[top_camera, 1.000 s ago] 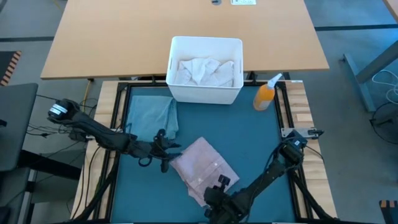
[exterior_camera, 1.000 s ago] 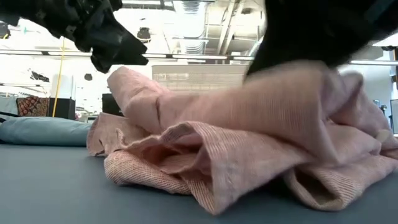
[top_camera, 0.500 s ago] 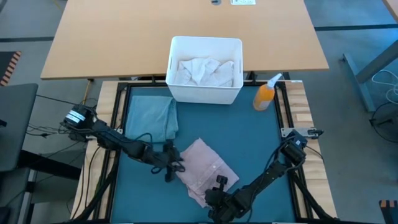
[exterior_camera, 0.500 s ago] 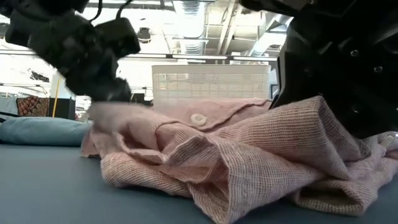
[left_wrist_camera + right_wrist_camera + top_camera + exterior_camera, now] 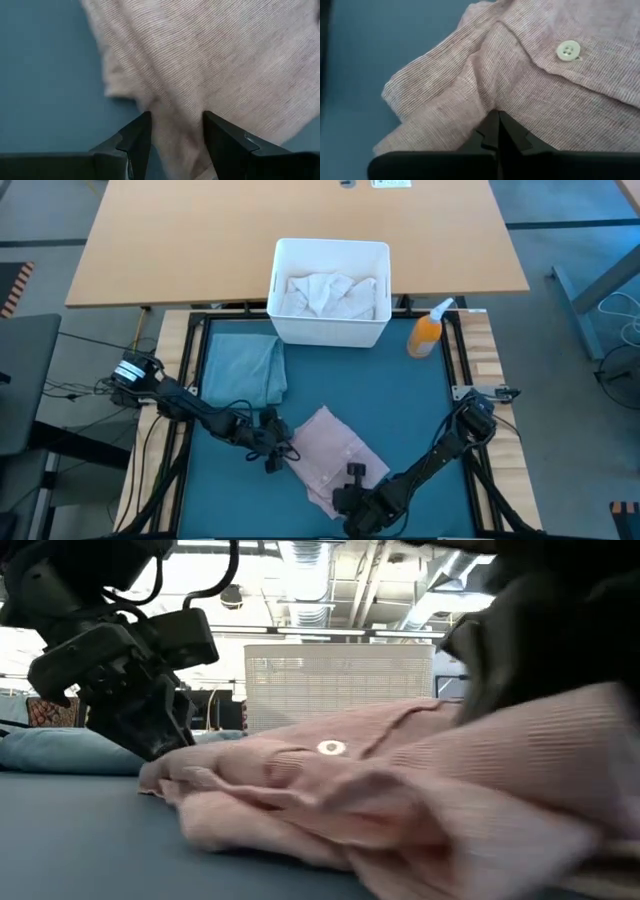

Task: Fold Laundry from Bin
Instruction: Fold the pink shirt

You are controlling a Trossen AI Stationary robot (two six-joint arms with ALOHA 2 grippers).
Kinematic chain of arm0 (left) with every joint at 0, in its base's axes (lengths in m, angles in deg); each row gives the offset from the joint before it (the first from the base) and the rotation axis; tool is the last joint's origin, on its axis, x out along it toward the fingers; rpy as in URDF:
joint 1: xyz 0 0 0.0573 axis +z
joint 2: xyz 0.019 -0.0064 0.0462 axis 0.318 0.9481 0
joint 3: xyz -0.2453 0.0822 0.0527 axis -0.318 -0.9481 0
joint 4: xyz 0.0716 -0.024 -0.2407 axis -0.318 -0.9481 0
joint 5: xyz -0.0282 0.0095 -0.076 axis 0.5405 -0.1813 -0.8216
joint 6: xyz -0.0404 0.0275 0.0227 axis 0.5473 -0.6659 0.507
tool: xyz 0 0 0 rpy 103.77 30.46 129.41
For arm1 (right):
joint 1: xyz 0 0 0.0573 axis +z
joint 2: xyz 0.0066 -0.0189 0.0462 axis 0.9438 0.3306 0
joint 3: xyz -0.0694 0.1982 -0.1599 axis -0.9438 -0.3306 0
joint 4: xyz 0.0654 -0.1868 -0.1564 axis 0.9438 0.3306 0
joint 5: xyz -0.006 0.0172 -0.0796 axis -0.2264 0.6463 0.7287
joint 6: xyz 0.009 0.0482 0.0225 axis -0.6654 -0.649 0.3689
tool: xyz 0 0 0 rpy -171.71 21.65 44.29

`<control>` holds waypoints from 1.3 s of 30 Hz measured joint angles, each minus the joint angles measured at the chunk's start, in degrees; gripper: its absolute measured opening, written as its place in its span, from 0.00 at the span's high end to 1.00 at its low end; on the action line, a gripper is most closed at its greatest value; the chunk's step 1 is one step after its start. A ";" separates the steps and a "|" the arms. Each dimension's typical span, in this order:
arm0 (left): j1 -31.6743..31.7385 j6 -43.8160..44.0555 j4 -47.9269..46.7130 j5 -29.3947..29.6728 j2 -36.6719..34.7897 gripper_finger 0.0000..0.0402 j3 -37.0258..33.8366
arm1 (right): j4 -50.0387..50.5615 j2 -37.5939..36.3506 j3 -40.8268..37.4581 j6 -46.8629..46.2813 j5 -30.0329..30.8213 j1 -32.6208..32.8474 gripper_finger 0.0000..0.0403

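High view, table inventory: white bin (image 5: 281,292) at the far edge of the teal mat (image 5: 400,410), holding crumpled white cloth (image 5: 325,293); orange spray bottle (image 5: 428,330) just beside the bin on the right; a folded blue-green garment (image 5: 248,368) lying flat on the mat near the bin's left corner; the dusty pink shirt (image 5: 330,455) lying folded into a rough rectangle at the near middle of the mat, a pale button (image 5: 567,50) visible on its placket. Left gripper (image 5: 272,452) rests at the shirt's left edge, fingers parted with pink fabric lying between them, not clamped. Right gripper (image 5: 355,492) sits at the shirt's near edge, fingers pinched together on a fold of the fabric, which drapes up over them in the low view. Step in hand, as judged: arranging the folded pink shirt, with the right side gripped and the left side only approached. Task progress, as judged: one garment folded and set aside, one on the mat, white pieces yet in the bin. Next move likely calls for the left fingers to close on the edge between them, then for both arms to turn and straighten the folded shirt.
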 joint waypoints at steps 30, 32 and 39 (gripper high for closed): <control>-0.24 -0.77 4.19 -4.99 7.72 0.58 7.47 | -0.20 -17.63 -26.10 -23.61 3.17 5.06 0.94; -1.07 1.89 6.97 -3.26 8.84 0.58 7.47 | 2.93 -18.76 -26.19 -18.91 1.47 2.92 0.94; -5.93 11.80 11.73 10.58 11.01 0.58 9.07 | 13.47 -26.09 -26.42 -0.31 -1.25 -8.58 0.94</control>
